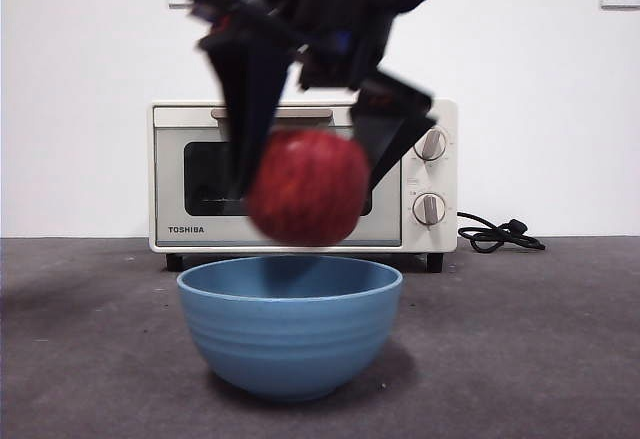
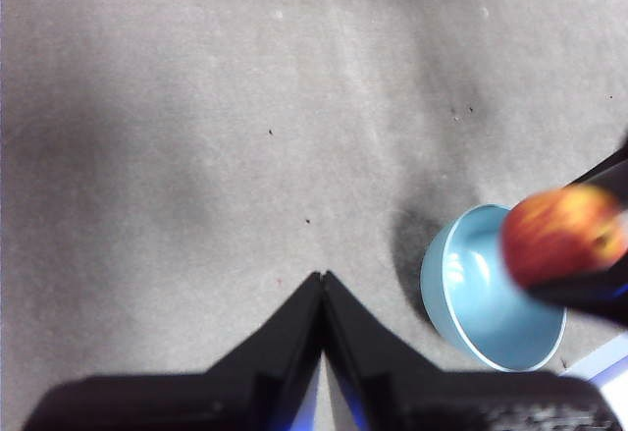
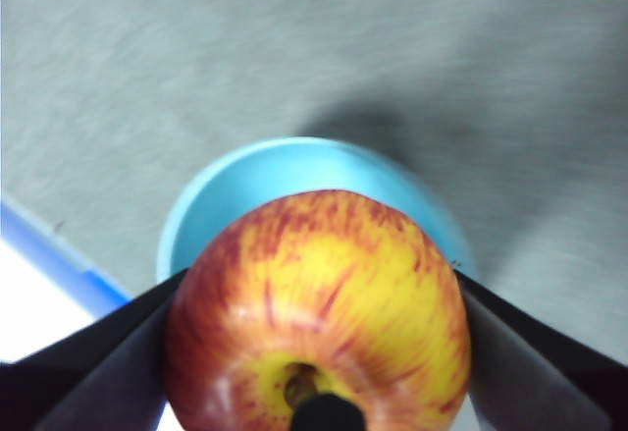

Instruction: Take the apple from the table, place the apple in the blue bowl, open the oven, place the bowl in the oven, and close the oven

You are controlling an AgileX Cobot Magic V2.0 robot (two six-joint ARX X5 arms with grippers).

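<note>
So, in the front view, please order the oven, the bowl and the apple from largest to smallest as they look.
1. Oven
2. Bowl, though it sits nearer the camera
3. Apple

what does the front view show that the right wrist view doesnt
Only the front view shows the oven behind, door shut, with its knobs, cord and the wall sockets, plus the gap between apple and bowl rim. Only the right wrist view shows the apple's yellow top and stem hollow, and the bowl's inside from above. Both show the right gripper clamping the apple over the blue bowl on the table.
</note>
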